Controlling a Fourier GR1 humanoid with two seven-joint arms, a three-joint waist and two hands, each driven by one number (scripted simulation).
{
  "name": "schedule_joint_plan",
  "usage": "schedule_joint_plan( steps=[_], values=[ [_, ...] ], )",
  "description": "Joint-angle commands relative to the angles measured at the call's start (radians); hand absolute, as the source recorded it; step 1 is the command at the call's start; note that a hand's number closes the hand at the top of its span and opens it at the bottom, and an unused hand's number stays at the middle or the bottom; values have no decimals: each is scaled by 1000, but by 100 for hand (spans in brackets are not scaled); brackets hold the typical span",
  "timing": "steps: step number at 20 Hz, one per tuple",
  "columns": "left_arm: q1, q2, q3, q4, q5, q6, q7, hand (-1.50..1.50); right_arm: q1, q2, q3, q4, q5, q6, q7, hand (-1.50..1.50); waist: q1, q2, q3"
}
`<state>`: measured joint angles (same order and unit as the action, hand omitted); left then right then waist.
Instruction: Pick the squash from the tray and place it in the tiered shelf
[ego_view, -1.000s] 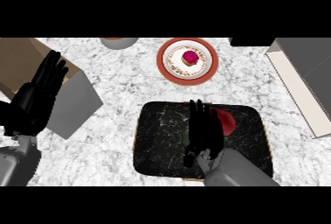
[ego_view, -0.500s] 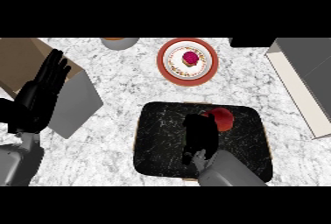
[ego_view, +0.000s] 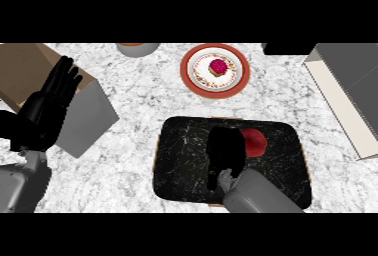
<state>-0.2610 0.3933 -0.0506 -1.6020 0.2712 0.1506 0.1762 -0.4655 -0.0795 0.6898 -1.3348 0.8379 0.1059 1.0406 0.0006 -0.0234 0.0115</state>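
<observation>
Black against the marble, the left hand (ego_view: 46, 107) rests open at the left edge, fingers up, unmoved. Moving right, the right hand (ego_view: 225, 150) sits over the tray (ego_view: 280, 175); a second ago its fingers stood straight, now they have bent down beside the squash (ego_view: 255, 142), which shows red just right of them, in the tray as before. Whether they actually grip it I cannot tell. The grasp looks underway, with the shelf (ego_view: 347, 95) waiting well apart at far right.
</observation>
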Motion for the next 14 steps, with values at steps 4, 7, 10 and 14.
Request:
schedule_joint_plan(
  steps=[4, 7, 10, 14],
  values=[
    [44, -23, -6, 40, 8, -20, 40, 0, -17, 18, -20, 127, -26, -57, -228, 150, 13, 28, -11],
    [-9, -18, 24, 105, 2, -36, 24, 0, -27, -7, -67, -11, -30, -21, -209, 150, -6, 25, -12],
    [42, -52, -7, 86, -24, -5, 18, 0, -49, 66, -85, -99, -16, -101, -167, 150, -13, 23, -12],
    [29, -47, 6, 67, -31, 11, 41, 0, -40, 49, -162, -247, 2, -250, -197, 150, -28, 21, -11]
  ],
)
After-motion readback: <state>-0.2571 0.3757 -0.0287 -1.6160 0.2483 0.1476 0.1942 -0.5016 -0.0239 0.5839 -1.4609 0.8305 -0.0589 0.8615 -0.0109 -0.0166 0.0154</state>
